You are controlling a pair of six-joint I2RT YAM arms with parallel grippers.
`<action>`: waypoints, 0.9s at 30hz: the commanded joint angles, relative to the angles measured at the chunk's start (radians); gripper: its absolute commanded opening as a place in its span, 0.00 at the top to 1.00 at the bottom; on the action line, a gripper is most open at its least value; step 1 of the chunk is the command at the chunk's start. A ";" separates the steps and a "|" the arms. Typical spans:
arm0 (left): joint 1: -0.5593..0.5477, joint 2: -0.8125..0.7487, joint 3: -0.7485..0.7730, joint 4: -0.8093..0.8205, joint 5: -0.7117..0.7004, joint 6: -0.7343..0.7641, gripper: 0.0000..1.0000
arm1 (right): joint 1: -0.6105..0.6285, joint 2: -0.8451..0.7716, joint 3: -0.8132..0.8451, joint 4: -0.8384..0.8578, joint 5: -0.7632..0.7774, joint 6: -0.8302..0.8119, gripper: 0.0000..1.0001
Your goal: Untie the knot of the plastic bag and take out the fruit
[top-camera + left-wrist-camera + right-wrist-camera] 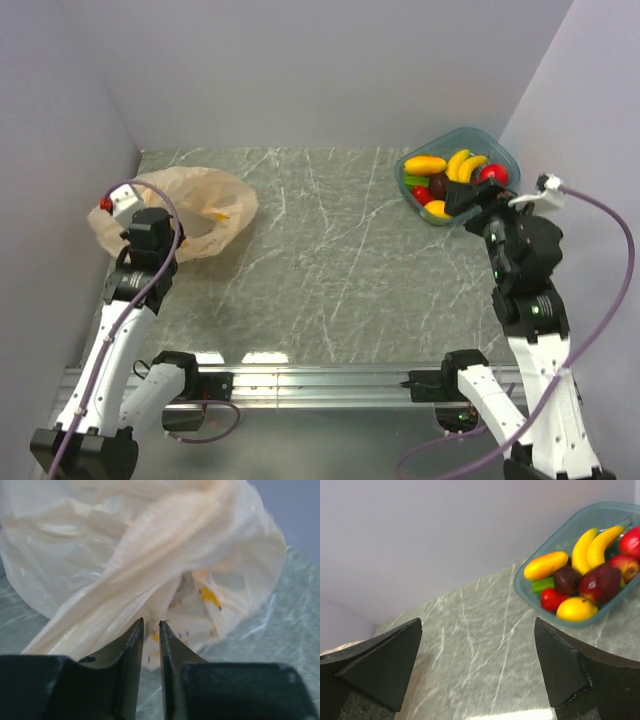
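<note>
Barely parted, the left gripper [150,625] is hovering at a twisted fold of the plastic bag [150,545], its jaws showing only a thin slit. Whether a film of plastic is caught between them cannot be told. The bag is hanging above the far-left corner of the table [330,230], close to the wall, and from above its rim is sagging into a loose ring. The knot cannot be made out in any view. Well apart, across the table, the right gripper [477,650] is hanging spread wide and empty near the teal tub [547,545], which is holding bananas [592,545] and other fruit.

The bag is looking feather-light, soft and slippery. It is likely to slide or swing whole under a tug, and it seems thin enough to tear if yanked. The bunched ridge nearest the left fingertips is looking like the soundest hold, since gathered film gives the pads more to bite than a single sheet.
</note>
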 commanded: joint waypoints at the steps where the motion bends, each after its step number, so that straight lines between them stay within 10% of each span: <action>1: 0.016 -0.071 -0.070 -0.045 0.009 -0.001 0.73 | 0.010 -0.104 -0.049 -0.047 -0.084 0.018 0.00; 4: 0.018 -0.171 -0.086 -0.074 0.015 -0.009 0.42 | 0.010 -0.172 -0.054 -0.102 -0.094 -0.020 0.00; 10: 0.016 -0.307 0.020 -0.215 0.060 0.045 0.11 | 0.011 -0.287 -0.021 -0.237 -0.100 -0.095 0.00; 27: -0.095 -0.602 0.390 -0.390 -0.023 0.196 0.01 | 0.048 -0.542 -0.120 -0.208 0.020 -0.227 0.00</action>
